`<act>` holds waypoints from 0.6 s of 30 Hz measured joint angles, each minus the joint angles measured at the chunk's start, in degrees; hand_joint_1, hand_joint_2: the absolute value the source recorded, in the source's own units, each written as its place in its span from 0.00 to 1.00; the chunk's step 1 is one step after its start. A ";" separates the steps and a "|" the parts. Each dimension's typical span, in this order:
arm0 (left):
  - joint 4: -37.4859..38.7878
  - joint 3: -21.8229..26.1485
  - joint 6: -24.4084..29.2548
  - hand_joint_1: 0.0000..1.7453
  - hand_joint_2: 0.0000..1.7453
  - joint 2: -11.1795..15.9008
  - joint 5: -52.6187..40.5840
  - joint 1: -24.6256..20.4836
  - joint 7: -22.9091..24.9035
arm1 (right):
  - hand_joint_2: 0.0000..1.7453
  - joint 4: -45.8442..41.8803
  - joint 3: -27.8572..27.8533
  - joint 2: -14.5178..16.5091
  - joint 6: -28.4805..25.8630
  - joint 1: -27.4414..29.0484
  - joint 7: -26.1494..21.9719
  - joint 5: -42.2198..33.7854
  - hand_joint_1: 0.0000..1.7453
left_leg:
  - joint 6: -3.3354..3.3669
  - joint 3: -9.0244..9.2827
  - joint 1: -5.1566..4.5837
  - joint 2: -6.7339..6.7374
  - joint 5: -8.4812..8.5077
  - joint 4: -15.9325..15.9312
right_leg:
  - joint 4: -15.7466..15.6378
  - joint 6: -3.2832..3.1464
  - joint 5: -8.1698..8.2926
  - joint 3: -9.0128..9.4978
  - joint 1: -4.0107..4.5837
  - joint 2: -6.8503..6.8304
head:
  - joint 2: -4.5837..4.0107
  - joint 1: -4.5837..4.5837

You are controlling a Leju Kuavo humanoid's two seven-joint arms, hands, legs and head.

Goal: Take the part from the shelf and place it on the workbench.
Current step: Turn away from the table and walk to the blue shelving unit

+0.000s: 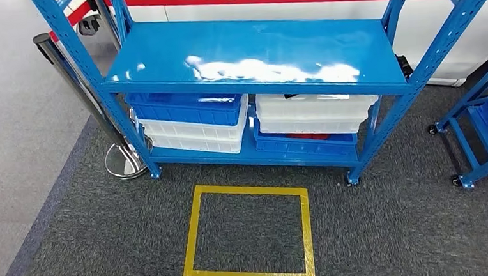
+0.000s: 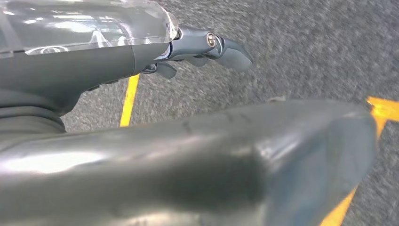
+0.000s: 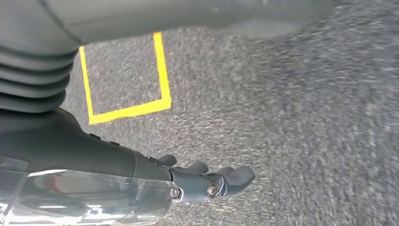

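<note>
A blue metal shelf [image 1: 256, 60] stands ahead of me, its upper deck bare and shiny. On its lower deck sit stacked bins: a blue bin [image 1: 185, 108] over a white bin [image 1: 193, 136] on the left, and a white bin [image 1: 313, 113] over a blue bin [image 1: 306, 146] on the right. Something red [image 1: 310, 136] peeks out between the right pair; I cannot tell what it is. My left hand [image 2: 202, 141] hangs over the carpet, its fingers [image 2: 230, 52] apart and holding nothing. My right hand [image 3: 207, 181] hangs likewise, holding nothing.
A yellow tape square [image 1: 250, 233] marks the grey carpet in front of the shelf. A chrome stanchion post [image 1: 124, 159] stands at the shelf's left leg. A blue wheeled cart [image 1: 481, 139] is at the right edge. Behind the shelf stands a white vehicle with a red stripe [image 1: 252, 0].
</note>
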 joint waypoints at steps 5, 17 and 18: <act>0.00 -0.01 0.01 0.00 0.00 0.05 0.00 0.04 0.24 | 0.00 -0.02 -0.62 0.04 -0.71 -0.46 0.23 0.02 0.00 | -1.69 -12.84 0.86 -0.01 -6.45 13.10 | -1.69 -0.72 -4.46 7.06 -0.49 1.25 | 0.00 -0.47; 0.07 0.00 0.07 0.00 0.00 0.28 0.00 0.61 0.40 | 0.00 0.00 -0.92 0.32 -1.90 -1.15 0.46 0.27 0.00 | 2.30 -7.43 0.62 -1.12 5.78 -2.65 | 9.99 2.28 -8.90 4.45 -0.50 0.57 | 0.00 -0.18; 0.07 0.00 0.07 0.00 0.00 0.29 0.00 0.59 0.42 | 0.00 0.01 -0.93 0.33 -1.87 -1.18 0.41 0.35 0.00 | 2.36 -6.77 0.58 -0.91 5.14 -2.69 | 12.58 2.40 -10.68 1.92 -0.51 0.30 | 0.00 -0.18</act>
